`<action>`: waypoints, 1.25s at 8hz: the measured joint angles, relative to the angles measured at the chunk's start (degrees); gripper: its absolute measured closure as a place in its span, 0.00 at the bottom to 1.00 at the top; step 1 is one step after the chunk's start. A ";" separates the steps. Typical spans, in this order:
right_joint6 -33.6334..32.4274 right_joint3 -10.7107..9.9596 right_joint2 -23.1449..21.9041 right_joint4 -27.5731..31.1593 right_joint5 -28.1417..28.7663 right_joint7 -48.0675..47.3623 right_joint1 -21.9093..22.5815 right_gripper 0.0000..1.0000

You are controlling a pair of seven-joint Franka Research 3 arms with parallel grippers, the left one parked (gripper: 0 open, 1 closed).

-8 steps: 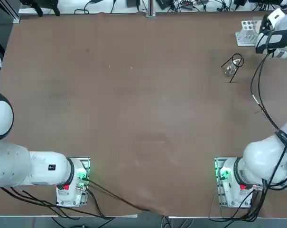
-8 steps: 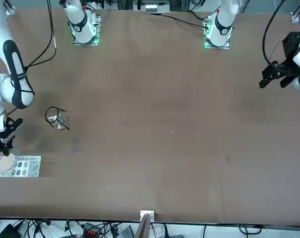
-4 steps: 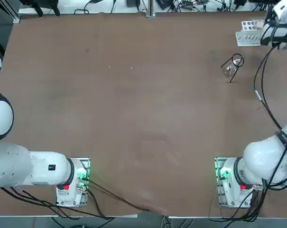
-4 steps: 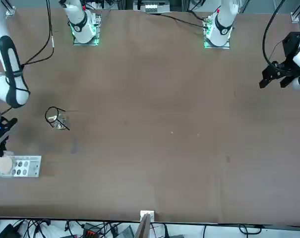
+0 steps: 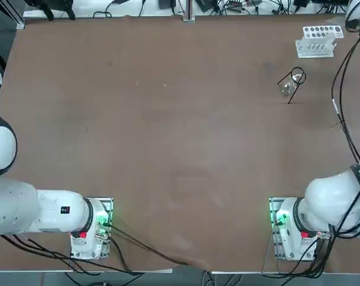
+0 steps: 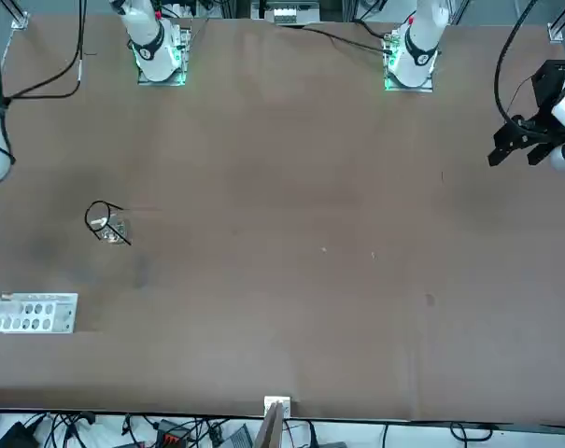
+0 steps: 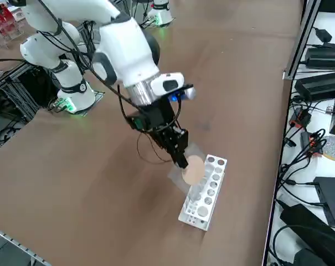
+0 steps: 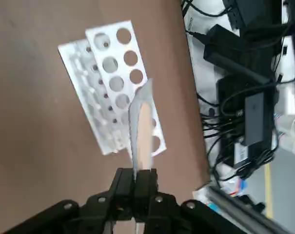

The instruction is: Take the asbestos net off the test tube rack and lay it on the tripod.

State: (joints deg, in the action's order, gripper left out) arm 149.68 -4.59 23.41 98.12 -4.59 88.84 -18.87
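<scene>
Right gripper [image 7: 179, 160], jaws clenched on one edge of the asbestos net [image 7: 192, 168], holds it above the test tube rack [image 7: 204, 191]; such an edge grip may let it slip before reaching the tripod [image 5: 293, 81].

Beyond the brown table's [image 7: 73, 166] edge — black power bricks [image 7: 325, 86] and tangled cables [image 7: 300, 144].

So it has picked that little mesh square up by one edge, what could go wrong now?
The right gripper pinches the asbestos net only at one edge, above the test tube rack, so it might slip or twist in the grip. The tripod is a thin wire stand with a small ring; a tilted net could land off-centre, slide off, or nudge it over.
</scene>
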 joint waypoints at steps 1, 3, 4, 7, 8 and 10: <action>-4.65 -0.13 -0.94 -0.82 -0.96 -5.10 0.91 0.98; -16.69 -0.37 -2.40 -4.68 -11.75 -23.08 4.50 0.98; -22.93 -0.35 -3.28 -6.55 -17.21 -32.42 7.02 0.98; -38.53 -0.28 -4.53 -7.67 -26.69 -56.82 16.43 0.98; -43.10 -0.22 -4.31 -7.63 -29.61 -65.44 19.82 0.98; -51.73 -0.09 -2.66 -7.43 -33.88 -81.55 27.47 0.98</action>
State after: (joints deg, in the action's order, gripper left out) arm 97.95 -4.68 20.76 90.69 -38.47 7.28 8.60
